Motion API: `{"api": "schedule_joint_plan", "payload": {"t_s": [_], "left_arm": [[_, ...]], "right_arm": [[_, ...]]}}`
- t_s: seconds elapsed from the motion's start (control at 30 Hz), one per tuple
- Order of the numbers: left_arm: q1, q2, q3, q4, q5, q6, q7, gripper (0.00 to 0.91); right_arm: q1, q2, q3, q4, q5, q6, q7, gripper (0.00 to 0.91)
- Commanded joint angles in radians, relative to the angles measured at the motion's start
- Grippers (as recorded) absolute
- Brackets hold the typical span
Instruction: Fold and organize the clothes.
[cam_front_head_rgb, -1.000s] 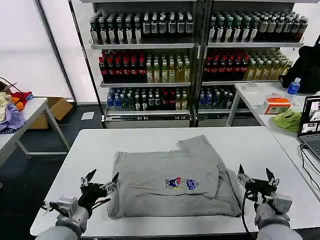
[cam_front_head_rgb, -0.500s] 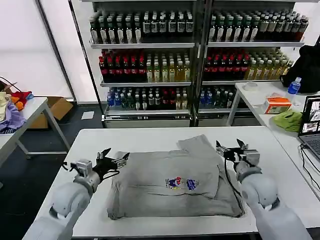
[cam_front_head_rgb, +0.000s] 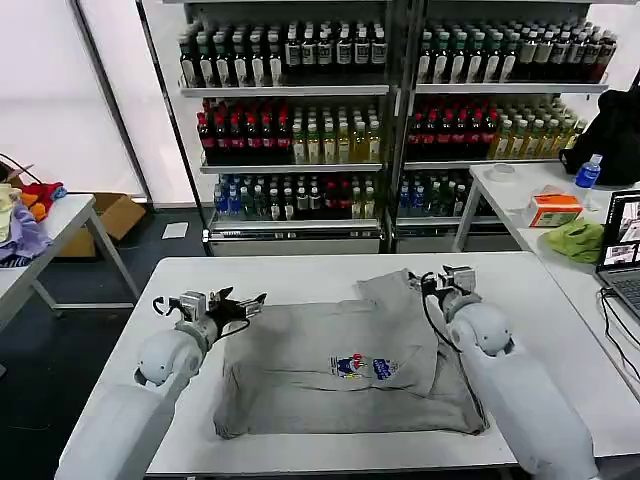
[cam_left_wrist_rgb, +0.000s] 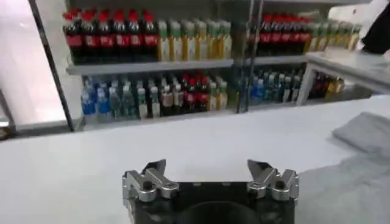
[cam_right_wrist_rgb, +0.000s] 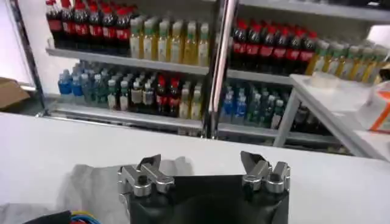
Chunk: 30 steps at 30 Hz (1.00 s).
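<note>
The light grey T-shirt (cam_front_head_rgb: 330, 355) lies partly folded on the white table (cam_front_head_rgb: 300, 275), logo up, with one sleeve turned out at its far right. My left gripper (cam_front_head_rgb: 245, 301) hovers open at the shirt's far left corner, nothing between its fingers. In the left wrist view that gripper (cam_left_wrist_rgb: 207, 167) points across bare table, with grey shirt cloth (cam_left_wrist_rgb: 364, 131) off to one side. My right gripper (cam_front_head_rgb: 432, 281) is open over the far right sleeve. In the right wrist view the gripper (cam_right_wrist_rgb: 201, 161) is empty, with the shirt's edge (cam_right_wrist_rgb: 91, 182) beneath it.
Drink shelves (cam_front_head_rgb: 390, 130) stand behind the table. A side table on the right holds a laptop (cam_front_head_rgb: 622, 255), a lime-green cloth (cam_front_head_rgb: 575, 240) and an orange box (cam_front_head_rgb: 553, 210). Another table on the left carries coloured garments (cam_front_head_rgb: 20, 220); a cardboard box (cam_front_head_rgb: 118, 215) sits on the floor.
Both grippers have travelled from the table's near edge to the shirt's far corners, left to the far left, right to the far right sleeve. Both stayed open.
</note>
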Motion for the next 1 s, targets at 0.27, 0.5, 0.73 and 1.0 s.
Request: {"api": "schedule_joint_plan", "payload": {"t_s": [0.27, 0.5, 0.73, 1.0], "left_arm": [[-0.032, -0.023, 0.019, 0.108, 0.013, 0.006, 0.006, 0.907], [-0.022, -0.023, 0.018, 0.101, 0.013, 0.01, 0.005, 0.685], [-0.006, -0.022, 0.021, 0.1, 0.013, 0.019, 0.006, 0.01], [0.004, -0.025, 0.025, 0.1, 0.012, 0.023, 0.009, 0.02]], "right_arm": [[0.113, 0.134, -0.017, -0.257, -0.043, 0.001, -0.034, 0.907], [0.109, 0.168, -0.001, -0.298, -0.058, 0.006, -0.036, 0.907], [0.095, 0.178, 0.014, -0.294, -0.063, 0.004, -0.032, 0.907], [0.072, 0.183, 0.022, -0.284, -0.069, 0.006, -0.024, 0.141]]}}
